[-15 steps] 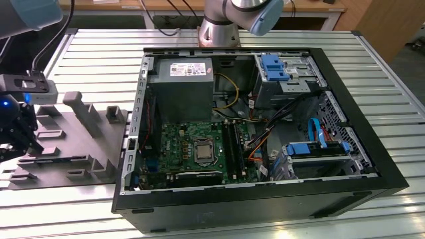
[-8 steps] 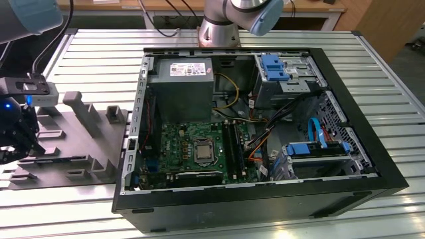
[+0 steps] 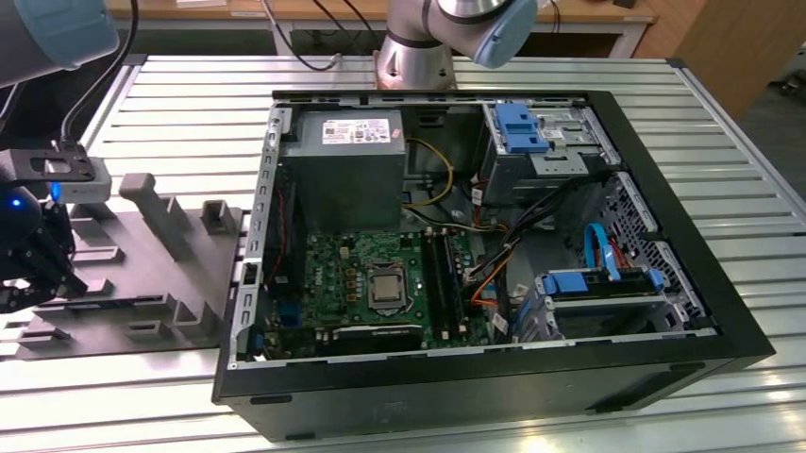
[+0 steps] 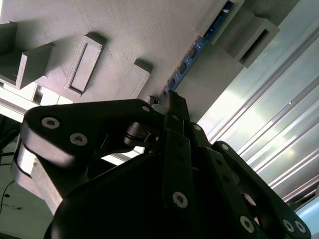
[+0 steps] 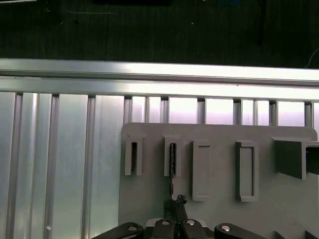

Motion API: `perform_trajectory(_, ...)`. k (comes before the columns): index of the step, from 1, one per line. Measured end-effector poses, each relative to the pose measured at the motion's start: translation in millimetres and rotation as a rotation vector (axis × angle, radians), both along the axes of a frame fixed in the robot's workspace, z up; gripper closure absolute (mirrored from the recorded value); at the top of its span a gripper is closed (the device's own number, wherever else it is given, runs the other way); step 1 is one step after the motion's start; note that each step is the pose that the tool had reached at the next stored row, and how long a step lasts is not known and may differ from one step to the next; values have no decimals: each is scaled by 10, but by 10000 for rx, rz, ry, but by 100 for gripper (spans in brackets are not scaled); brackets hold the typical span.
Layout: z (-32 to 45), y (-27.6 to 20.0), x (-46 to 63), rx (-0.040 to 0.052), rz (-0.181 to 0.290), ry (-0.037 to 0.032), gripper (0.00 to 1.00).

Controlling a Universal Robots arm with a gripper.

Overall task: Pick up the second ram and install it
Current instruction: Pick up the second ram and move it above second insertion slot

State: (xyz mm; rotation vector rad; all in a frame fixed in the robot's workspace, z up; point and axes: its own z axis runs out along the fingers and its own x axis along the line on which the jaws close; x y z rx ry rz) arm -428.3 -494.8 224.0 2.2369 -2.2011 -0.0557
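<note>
Where the ribbed aluminium counter (image 3: 189, 104) spreads widest, a flat grey plastic holder tray (image 3: 164, 274) with raised slotted blocks lies on it. Just beside the tray, on the exterior view's right, stands the large open black metal computer case (image 3: 504, 401). Inside the case, a grey power-supply box (image 3: 340, 160) sits at the far end from the camera and a green motherboard (image 3: 365, 278) lies nearer, both well apart from the tray. The silver and pale-blue robot arm (image 3: 422, 38) rises from the counter beyond the case, farther from the tray than the case's near wall. At the end of the tray farthest from the case hangs the black tool (image 3: 32, 274), built of bolted link plates, low over the tray's surface. In both wrist views its fingertips (image 5: 175, 201) (image 4: 170, 97) are drawn close together, pinching the near end of the long, thin, flat dark-blue memory stick, the second ram (image 4: 196, 50). That ram stands on edge in the tray (image 5: 279, 209), its far end seated in one of the narrow upright slot blocks (image 5: 172, 159). The neighbouring slot block (image 5: 131, 158) stands just beside it on the tray.
</note>
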Motion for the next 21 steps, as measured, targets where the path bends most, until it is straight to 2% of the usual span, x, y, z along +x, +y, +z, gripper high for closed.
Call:
perform_trajectory(5, 0, 0, 0, 0, 0, -1, 89)
perform_trajectory(7, 0, 0, 0, 1, 0, 0, 77)
perform_trajectory(10, 0, 0, 0, 1, 0, 0, 71)
perform_trajectory(11, 0, 0, 0, 1, 0, 0, 64)
perform_trajectory(13, -3, 0, 0, 2, 0, -2, 64)
perform_trajectory(17, -56, 0, -5, 1, 34, -78, 64)
perform_trajectory(21, -125, 0, -17, 1, 76, -121, 64)
